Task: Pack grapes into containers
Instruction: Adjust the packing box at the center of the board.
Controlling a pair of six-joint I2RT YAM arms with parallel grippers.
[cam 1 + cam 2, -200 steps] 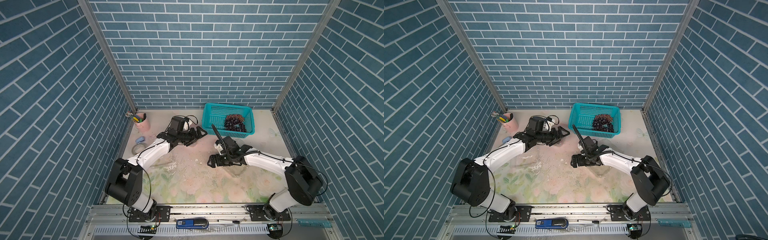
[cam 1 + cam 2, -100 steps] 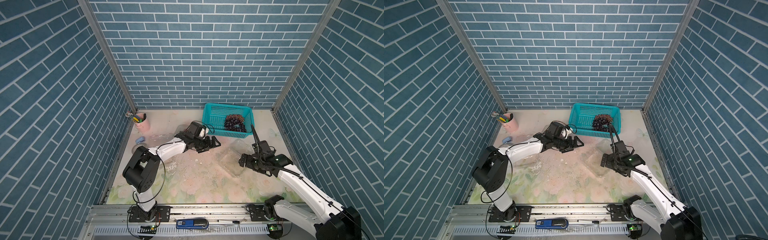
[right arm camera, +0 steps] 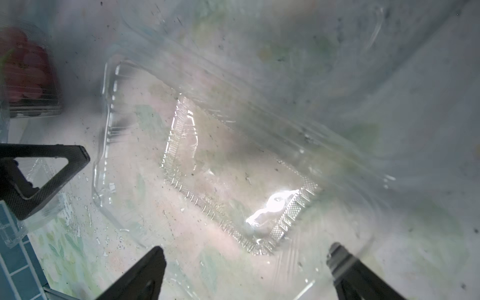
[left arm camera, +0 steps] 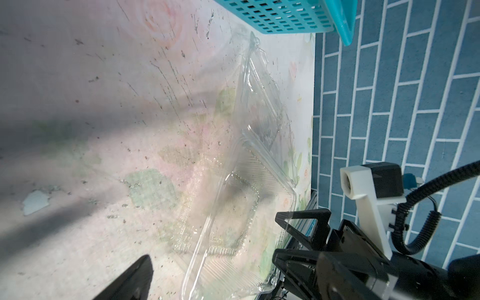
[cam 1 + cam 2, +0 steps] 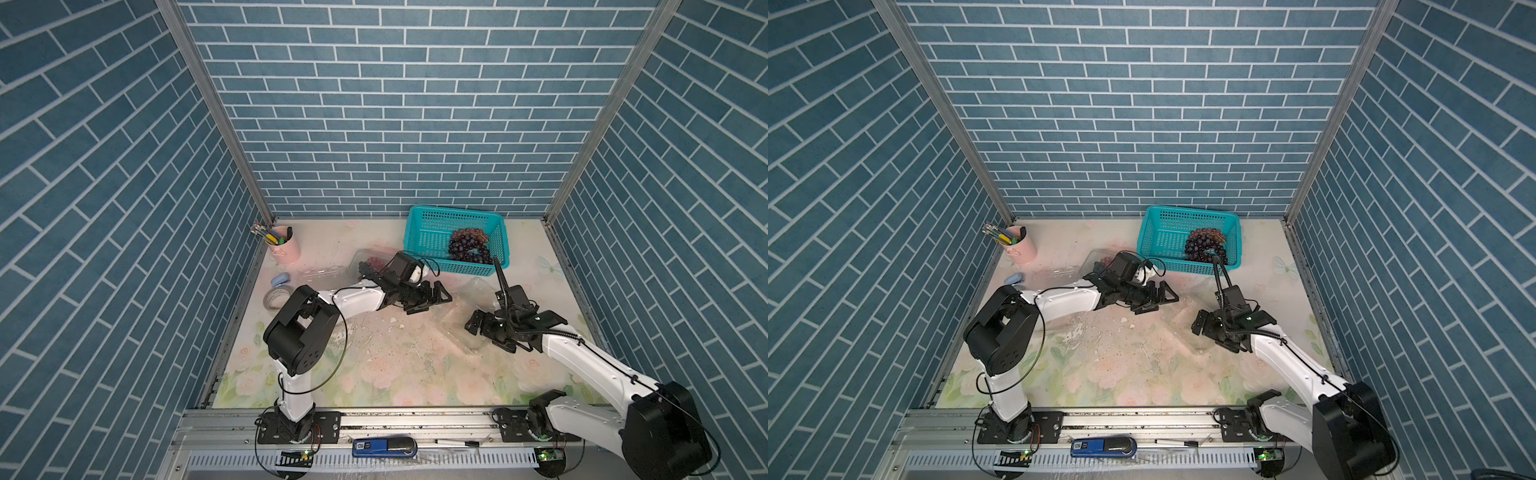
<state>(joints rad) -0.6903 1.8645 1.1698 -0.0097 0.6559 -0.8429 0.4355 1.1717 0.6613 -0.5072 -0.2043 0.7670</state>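
Dark purple and red grapes (image 5: 467,247) (image 5: 1206,245) lie in the teal basket (image 5: 428,237) (image 5: 1163,237) at the back. An open, empty clear container (image 5: 459,318) (image 5: 1183,322) (image 4: 249,181) (image 3: 207,168) lies between my two grippers. My left gripper (image 5: 432,297) (image 5: 1158,300) is open just left of it. My right gripper (image 5: 482,328) (image 5: 1208,328) (image 3: 245,257) is open over its right end, nothing between the fingers. Behind the left arm, a second container (image 5: 368,264) (image 5: 1100,264) (image 3: 26,78) holds grapes. The left wrist view shows both its fingers (image 4: 135,278).
A pink cup of pens (image 5: 284,249) stands at the back left, with a flat clear container (image 5: 324,272), a blue stapler (image 5: 279,280) and a tape roll (image 5: 276,297) nearby. Brick walls close in three sides. The floral mat (image 5: 374,374) is speckled with crumbs.
The right gripper drew back from the middle to the right side of the empty container. The left gripper reached farther right and forward to the container's left edge. Both stayed open.
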